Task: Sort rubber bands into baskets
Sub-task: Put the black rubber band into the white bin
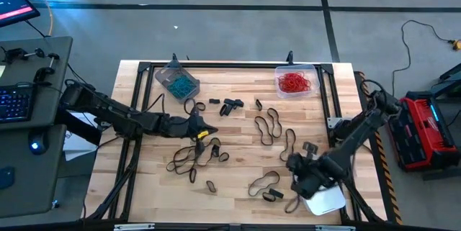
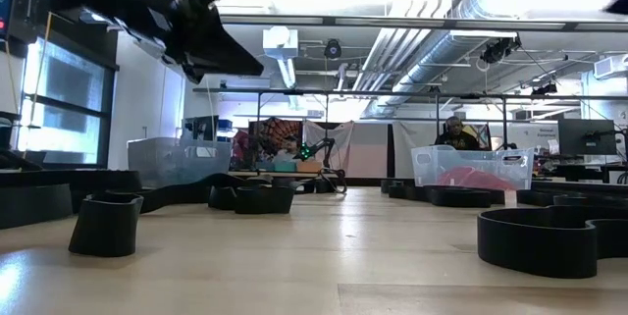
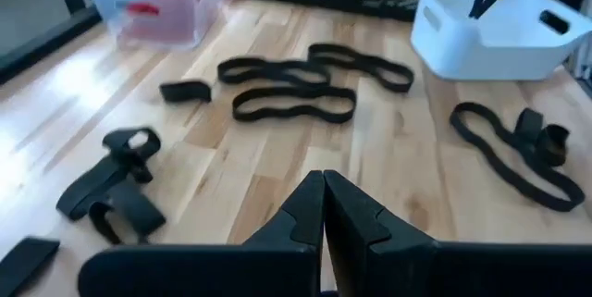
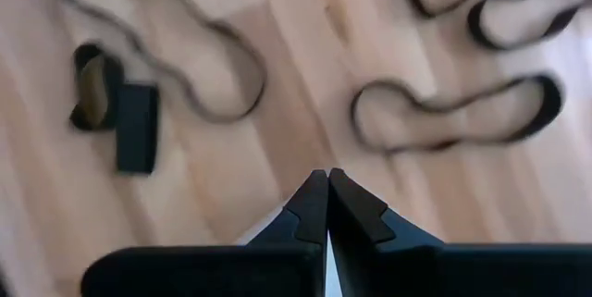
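Across the wooden table [image 1: 238, 116], black rubber bands [image 1: 268, 124] lie scattered in the middle and along the near edge, some long and looped, some short. At the far edge stand two clear baskets: the left basket [image 1: 175, 78] holds teal-blue bands [image 1: 180, 85], the right basket [image 1: 296, 80] holds red bands [image 1: 294, 82]. A whitish basket [image 1: 324, 201] sits at the near right corner, partly under the right arm. The left hand [image 1: 202, 134] hangs over the bands left of centre, fingers pressed together, holding nothing. The right hand [image 4: 326, 206] hovers above bare wood beside the whitish basket, likewise closed and empty.
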`<control>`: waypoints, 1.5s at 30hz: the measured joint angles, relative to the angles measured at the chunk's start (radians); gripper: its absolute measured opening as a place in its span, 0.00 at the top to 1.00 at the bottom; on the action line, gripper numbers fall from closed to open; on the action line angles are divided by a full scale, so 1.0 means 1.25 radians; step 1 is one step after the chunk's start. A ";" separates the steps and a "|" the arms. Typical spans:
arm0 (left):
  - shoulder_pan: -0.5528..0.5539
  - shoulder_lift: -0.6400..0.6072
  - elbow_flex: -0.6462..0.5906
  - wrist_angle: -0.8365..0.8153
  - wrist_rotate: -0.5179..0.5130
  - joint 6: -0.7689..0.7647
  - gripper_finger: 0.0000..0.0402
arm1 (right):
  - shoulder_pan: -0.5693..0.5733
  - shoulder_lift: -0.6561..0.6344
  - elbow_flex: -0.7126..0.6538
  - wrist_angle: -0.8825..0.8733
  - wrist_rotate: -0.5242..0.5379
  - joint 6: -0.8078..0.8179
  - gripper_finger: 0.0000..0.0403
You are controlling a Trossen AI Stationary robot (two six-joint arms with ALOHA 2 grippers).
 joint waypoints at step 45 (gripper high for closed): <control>0.039 0.005 0.135 -0.277 0.053 0.062 1.00 | -0.547 0.029 -0.211 0.584 0.036 -0.398 0.76</control>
